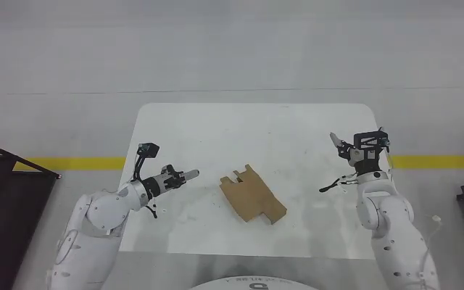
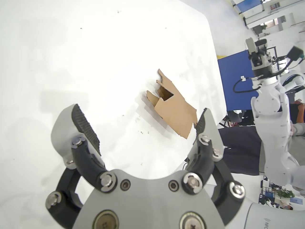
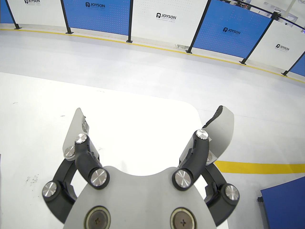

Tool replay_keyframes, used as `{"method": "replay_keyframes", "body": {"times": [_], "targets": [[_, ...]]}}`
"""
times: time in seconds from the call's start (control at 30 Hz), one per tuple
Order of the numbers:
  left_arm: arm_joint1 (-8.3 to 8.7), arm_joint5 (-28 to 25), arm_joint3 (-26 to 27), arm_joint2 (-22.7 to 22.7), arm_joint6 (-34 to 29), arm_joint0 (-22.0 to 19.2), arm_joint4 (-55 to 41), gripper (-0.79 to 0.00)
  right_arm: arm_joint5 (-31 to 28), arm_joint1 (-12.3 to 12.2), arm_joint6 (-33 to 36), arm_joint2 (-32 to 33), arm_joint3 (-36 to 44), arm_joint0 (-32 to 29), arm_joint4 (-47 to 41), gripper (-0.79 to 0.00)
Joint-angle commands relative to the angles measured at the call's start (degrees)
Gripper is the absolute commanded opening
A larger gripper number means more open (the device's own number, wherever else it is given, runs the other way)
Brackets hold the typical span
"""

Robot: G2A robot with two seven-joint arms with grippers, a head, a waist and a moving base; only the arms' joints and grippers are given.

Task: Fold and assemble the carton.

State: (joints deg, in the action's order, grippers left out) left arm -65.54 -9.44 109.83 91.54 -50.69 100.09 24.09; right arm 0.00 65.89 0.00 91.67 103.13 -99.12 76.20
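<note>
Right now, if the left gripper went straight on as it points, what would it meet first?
Probably the flattened carton on the table; how high the left gripper sits is unclear, so it might pass over.

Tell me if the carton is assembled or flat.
Flat: the carton lies collapsed on the table, end flaps unfolded, one end gaping slightly.

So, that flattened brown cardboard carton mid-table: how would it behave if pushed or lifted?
The flattened brown cardboard carton looks thin and probably light, so a push would likely slide it across the smooth white table. Its loose end flaps suggest it would flex at the creases rather than lift rigidly.
</note>
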Motion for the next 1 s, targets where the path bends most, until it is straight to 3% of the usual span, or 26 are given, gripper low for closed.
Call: {"method": "replay_keyframes", "body": {"times": [0.0,0.17,0.33,0.53,0.83,0.9,0.97], "targets": [[0.00,0.0,0.0,0.0,0.0,0.0,0.0,0.000,0.0,0.0,0.0,0.0,0.0,0.0,0.0,0.000],[-0.20,0.2,-1.1,-1.7,-1.1,0.3,-5.6,0.000,0.0,0.0,0.0,0.0,0.0,0.0,0.0,0.000],[-0.43,2.1,-3.8,-7.5,-8.8,-1.1,-16.7,0.000,0.0,0.0,0.0,0.0,0.0,0.0,0.0,0.000],[-1.20,6.0,-8.6,-14.8,-7.5,-3.4,-22.4,0.000,0.0,0.0,0.0,0.0,0.0,0.0,0.0,0.000],[-2.10,10.0,-14.7,-22.7,-2.1,-7.4,-21.2,0.000,0.0,0.0,0.0,0.0,0.0,0.0,0.0,0.000],[-2.25,10.4,-16.0,-24.1,-1.8,-8.7,-20.9,-0.055,0.0,0.0,0.0,0.0,0.0,0.0,0.0,0.000],[-2.42,10.6,-17.3,-25.0,-1.9,-9.8,-22.0,-0.394,0.0,0.0,0.0,0.0,0.0,0.0,0.0,0.000]]}}
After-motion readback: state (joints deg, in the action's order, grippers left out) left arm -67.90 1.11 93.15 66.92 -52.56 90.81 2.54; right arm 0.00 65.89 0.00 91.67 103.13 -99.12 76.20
